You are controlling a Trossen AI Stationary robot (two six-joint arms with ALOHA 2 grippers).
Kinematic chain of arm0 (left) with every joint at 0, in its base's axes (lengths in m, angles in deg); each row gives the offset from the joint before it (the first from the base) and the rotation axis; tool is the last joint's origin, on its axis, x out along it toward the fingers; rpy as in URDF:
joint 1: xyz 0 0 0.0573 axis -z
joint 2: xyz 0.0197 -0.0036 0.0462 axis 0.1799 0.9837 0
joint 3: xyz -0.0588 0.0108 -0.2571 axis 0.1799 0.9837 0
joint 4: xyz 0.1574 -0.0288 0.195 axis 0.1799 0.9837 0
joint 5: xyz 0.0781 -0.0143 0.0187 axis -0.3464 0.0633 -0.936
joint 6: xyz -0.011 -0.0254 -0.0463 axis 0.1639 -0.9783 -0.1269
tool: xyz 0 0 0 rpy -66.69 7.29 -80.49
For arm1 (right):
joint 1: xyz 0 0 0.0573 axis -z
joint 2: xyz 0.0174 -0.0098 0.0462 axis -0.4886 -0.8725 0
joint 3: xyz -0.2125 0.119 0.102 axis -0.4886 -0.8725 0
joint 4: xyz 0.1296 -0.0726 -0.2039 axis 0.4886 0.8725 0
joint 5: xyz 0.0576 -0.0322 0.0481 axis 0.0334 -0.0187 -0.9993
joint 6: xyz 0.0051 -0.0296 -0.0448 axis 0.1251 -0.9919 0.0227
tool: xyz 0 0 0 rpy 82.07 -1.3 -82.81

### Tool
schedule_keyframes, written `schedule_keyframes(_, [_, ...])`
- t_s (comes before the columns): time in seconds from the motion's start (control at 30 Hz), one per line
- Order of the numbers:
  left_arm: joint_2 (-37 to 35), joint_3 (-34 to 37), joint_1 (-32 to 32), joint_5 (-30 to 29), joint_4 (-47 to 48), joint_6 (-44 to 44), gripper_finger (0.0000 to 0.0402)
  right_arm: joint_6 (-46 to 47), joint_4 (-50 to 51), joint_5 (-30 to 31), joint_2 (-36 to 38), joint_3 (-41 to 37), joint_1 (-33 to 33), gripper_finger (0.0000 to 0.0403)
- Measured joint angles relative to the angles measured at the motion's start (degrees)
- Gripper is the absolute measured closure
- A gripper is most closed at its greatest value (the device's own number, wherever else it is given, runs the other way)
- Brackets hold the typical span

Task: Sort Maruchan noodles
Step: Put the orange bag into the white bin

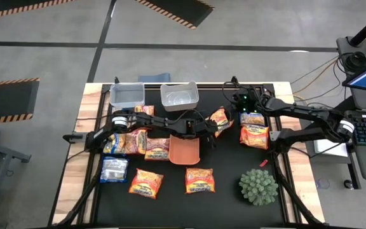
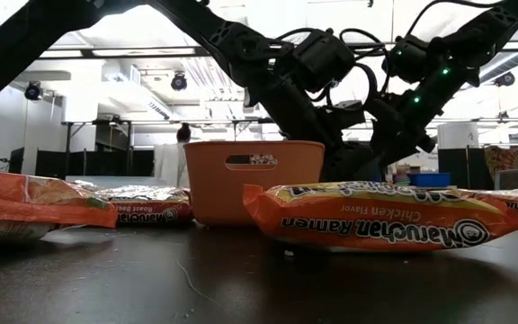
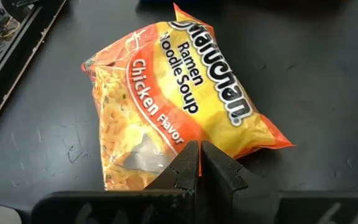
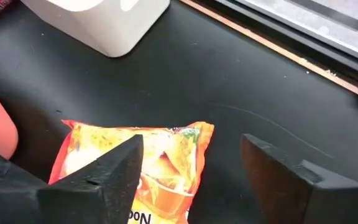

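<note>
An orange-and-yellow Maruchan chicken packet (image 3: 173, 106) lies face up on the black mat right of the orange tray (image 1: 184, 149); it is also in the high view (image 1: 220, 119). My left gripper (image 3: 199, 155) reaches across from the left (image 1: 210, 125) and is shut at the packet's near edge. My right gripper (image 4: 191, 140) comes in from the right (image 1: 234, 108) and stands open over the packet's other end (image 4: 160, 155), one finger (image 4: 120, 165) in front of it. Whether that finger touches the packet I cannot tell. My left gripper pinches the packet's crimped end between its two shut fingers, about halfway along that edge. The fingers slant down from the table's left and lie across the edge. The packet lies face up and about flat. Whether it is clear of the mat I cannot tell.
A grey bin (image 1: 127, 95) and a white bin (image 1: 179, 96) stand at the far edge. More packets lie in a row at left (image 1: 135, 141), near the front (image 1: 146, 183) (image 1: 199, 180) and at right (image 1: 254, 135). A green plant ball (image 1: 258, 186) sits front right.
</note>
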Motion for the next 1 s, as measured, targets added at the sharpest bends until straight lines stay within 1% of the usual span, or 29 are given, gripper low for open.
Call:
schedule_keyframes(0.07, [0.31,0.0,-0.12,0.01,-0.1,-0.01,0.0402,0.0,0.03,-0.17,0.0,-0.13,0.02,0.0129])
schedule_keyframes(0.17, [0.9,0.0,-0.23,-0.04,-0.1,0.04,0.0402,-0.21,-0.42,-2.26,-0.02,-0.42,0.4,0.0118])
schedule_keyframes(0.4, [1.16,0.0,-0.31,-0.04,-0.02,-0.68,0.0402,-0.69,-2.38,-5.86,-1.96,-0.95,1.24,0.0116])
schedule_keyframes(0.73, [1.16,-0.02,-0.31,-0.02,0.87,-0.66,0.0402,-1.22,-3.08,-5.9,-4.44,-0.99,3.01,0.0115])
schedule_keyframes(1.0, [0.08,-1.16,0.03,0.05,6.63,-1.31,0.0402,-1.73,-3.23,-5.9,-4.42,-0.99,3.15,0.0116])
